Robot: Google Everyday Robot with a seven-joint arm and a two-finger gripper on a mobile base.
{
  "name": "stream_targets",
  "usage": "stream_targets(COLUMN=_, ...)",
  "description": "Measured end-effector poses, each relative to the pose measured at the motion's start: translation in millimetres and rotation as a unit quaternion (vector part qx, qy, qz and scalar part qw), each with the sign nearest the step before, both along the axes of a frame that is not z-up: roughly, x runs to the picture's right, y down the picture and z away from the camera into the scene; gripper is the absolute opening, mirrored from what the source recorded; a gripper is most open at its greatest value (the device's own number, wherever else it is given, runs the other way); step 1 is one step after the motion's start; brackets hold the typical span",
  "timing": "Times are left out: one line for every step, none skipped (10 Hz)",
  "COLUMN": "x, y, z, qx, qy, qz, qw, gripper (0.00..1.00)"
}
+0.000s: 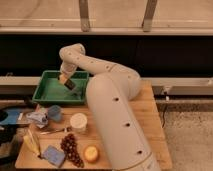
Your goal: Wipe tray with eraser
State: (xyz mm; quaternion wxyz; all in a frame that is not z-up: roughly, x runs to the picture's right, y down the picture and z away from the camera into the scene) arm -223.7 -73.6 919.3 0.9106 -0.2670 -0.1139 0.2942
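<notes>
My gripper [65, 80]: it is over the tray, toward the 2 o'clock part of the tray floor, with my arm [95, 65] reaching in from 3 o'clock. It seems to grip a small dark block under its tan fingers; I judge this is the eraser.
Eraser [70, 84]: small, flat and dark, at my fingertips, low over the tray floor or touching it, or well above it. I cannot tell which.
Tray [47, 91]: green and shallow with flared sides, at the 10 o'clock corner of the wooden table [150, 120].
How eraser handles: I judge it light and stiff, perhaps a little soft on the wiping face. It is best held across the short sides, near the middle, so that the flat face stays down.
How tray handles: I think it is light plastic, and it may slide if I press too hard.
Nearby: blue cup [54, 113], white cup [78, 122], grapes [70, 148], all at 6 o'clock from the tray and apart from it.
</notes>
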Motion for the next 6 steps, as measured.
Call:
stream_targets(x=15.4, y=4.1, z=-7.3, qx=-0.003, qy=0.013, qz=0.006, qw=0.9999, gripper=0.00)
stream_targets(x=31.1, y=6.8, z=-11.5, qx=-0.006, qy=0.026, qz=0.014, qw=0.9995, gripper=0.00)
stream_targets(x=44.4, y=7.1, z=-11.4, qx=-0.008, qy=0.037, qz=0.021, qw=0.9991, gripper=0.00)
stream_targets(x=51.0, y=5.9, z=-8.8, qx=-0.009, qy=0.040, qz=0.027, qw=0.9988, gripper=0.00)
stream_targets(x=52.9, y=4.8, z=-3.8, qx=-0.010, qy=0.041, qz=0.030, qw=0.9987, gripper=0.00)
stream_targets(x=50.5, y=2.2, z=3.4, qx=-0.010, qy=0.037, qz=0.030, qw=0.9988, gripper=0.00)
